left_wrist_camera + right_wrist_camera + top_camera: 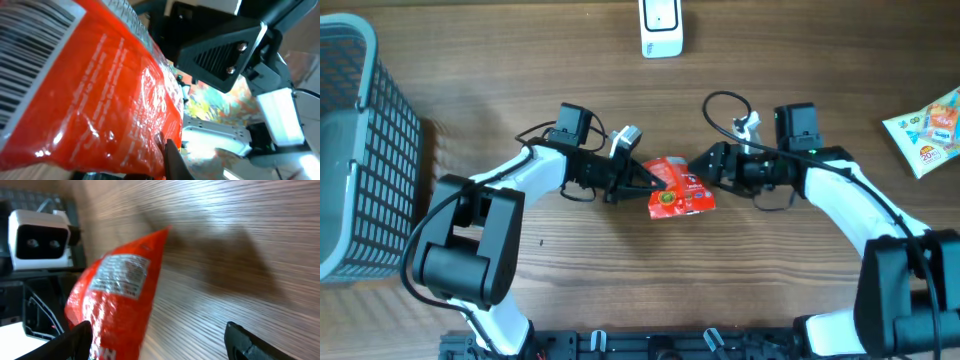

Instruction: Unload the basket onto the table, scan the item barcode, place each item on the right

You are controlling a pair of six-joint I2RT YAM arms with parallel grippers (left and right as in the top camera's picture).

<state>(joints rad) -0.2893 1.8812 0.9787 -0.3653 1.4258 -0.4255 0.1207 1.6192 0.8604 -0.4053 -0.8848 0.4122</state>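
Clearly the red packet (685, 196) sits pinched in the left tool (654, 181).

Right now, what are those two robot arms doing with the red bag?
The left gripper pinches the red snack packet by one edge. The right gripper sits open at the packet's other side, not holding it. The white scanner stands at the far edge of the table, and the packet is not at it yet.

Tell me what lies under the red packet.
Wooden table shows below the red packet, held by the left gripper, jaws shut. The patch right beneath it is covered from above.
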